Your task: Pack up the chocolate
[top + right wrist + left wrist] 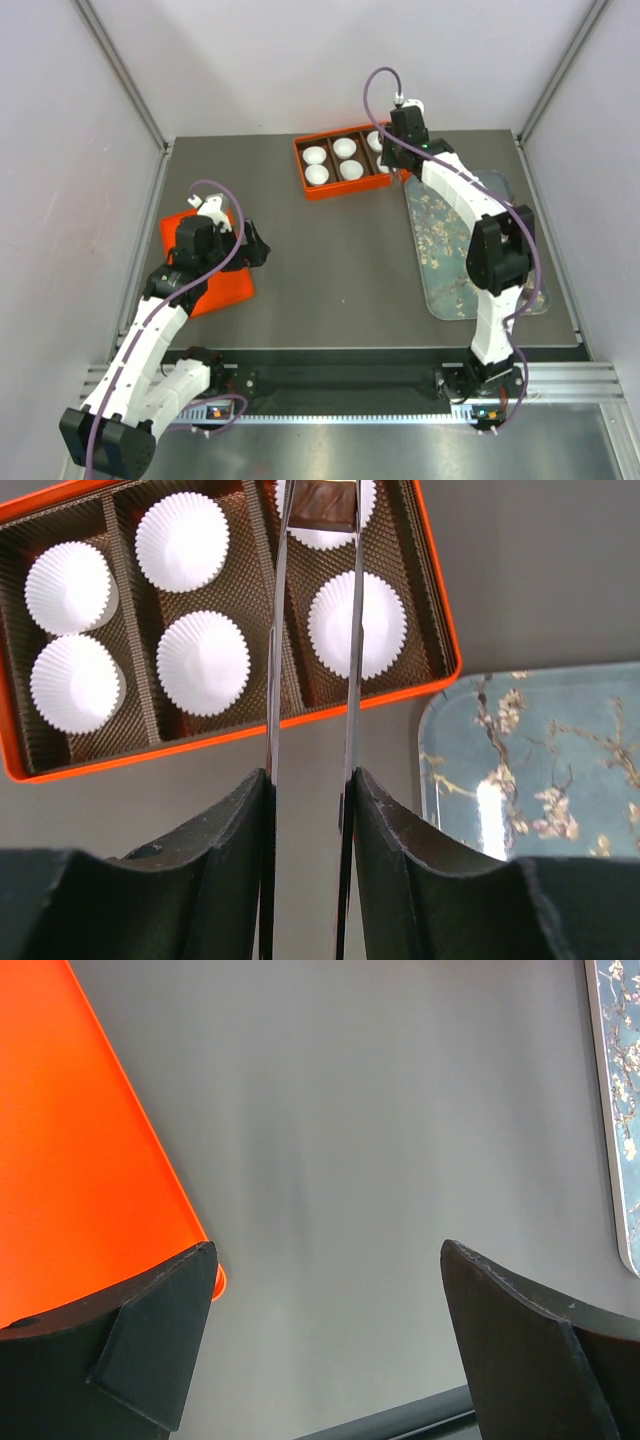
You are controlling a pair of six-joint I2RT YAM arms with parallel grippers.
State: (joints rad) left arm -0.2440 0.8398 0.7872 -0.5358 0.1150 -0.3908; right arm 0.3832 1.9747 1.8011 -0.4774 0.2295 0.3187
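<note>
The right pincer (311, 800) is pressed together on 2 long thin metal blades (277, 660), and their tips pinch 1 brown chocolate (322, 502) above the far paper cup (368, 505) in the right-hand compartment of the orange box (240, 742). All 6 cups look empty. The main risk is the release: the lump sits toward the cup's near-left edge, so it could catch the fluted rim, tip the light cup or roll onto the ribbed liner. It could also stick to 1 blade and come back up. A lower approach might crush the cup or nudge the near cup (357, 623). The left pincer (328, 1290) is spread wide over bare desk (380, 1110) beside the orange lid (70, 1160), well apart from the box. Other pieces on the printed tray (560, 750) cannot be told from the blossoms.
</note>
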